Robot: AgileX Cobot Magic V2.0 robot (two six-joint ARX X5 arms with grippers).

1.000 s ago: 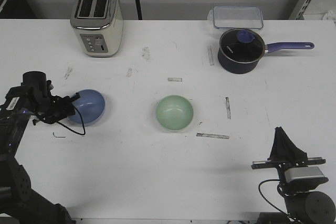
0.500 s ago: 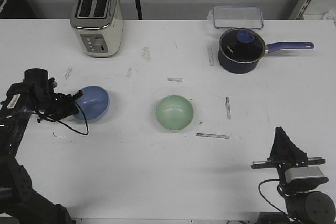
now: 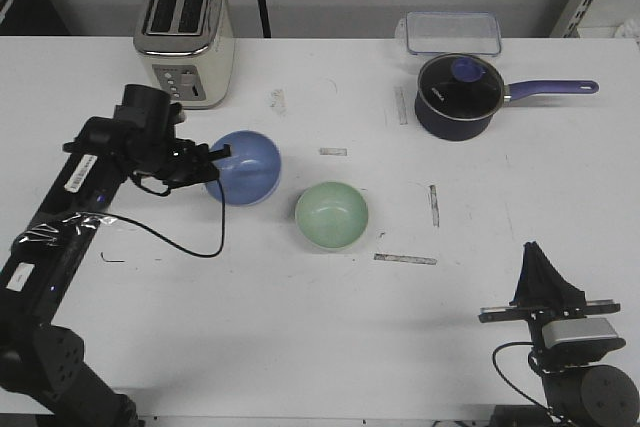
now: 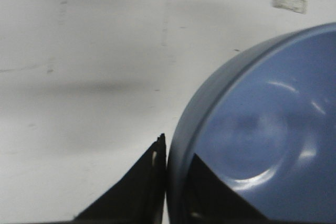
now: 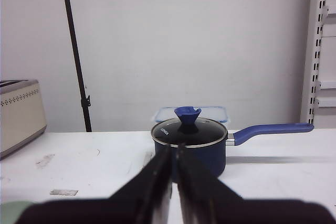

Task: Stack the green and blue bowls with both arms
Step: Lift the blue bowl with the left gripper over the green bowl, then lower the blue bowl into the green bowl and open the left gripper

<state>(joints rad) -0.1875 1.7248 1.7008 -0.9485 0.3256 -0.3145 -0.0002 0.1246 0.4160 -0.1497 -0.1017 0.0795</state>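
The blue bowl (image 4: 262,140) runs off the right and bottom edges of the left wrist view, slightly blurred. In the right wrist view, the toaster (image 5: 21,114) is cut by the left edge.

Periwinkle blue bowl (image 3: 245,167), mint green bowl (image 3: 332,214), navy saucepan (image 3: 457,95) with purple handle, cream-and-silver toaster (image 3: 186,37), white table (image 3: 300,317)

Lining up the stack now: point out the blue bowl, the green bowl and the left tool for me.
blue bowl (image 3: 248,166): front view, middle of its inside.
green bowl (image 3: 332,214): front view, centre of its inside.
left tool (image 3: 214,156): front view, between the fingertips at the blue bowl's rim.
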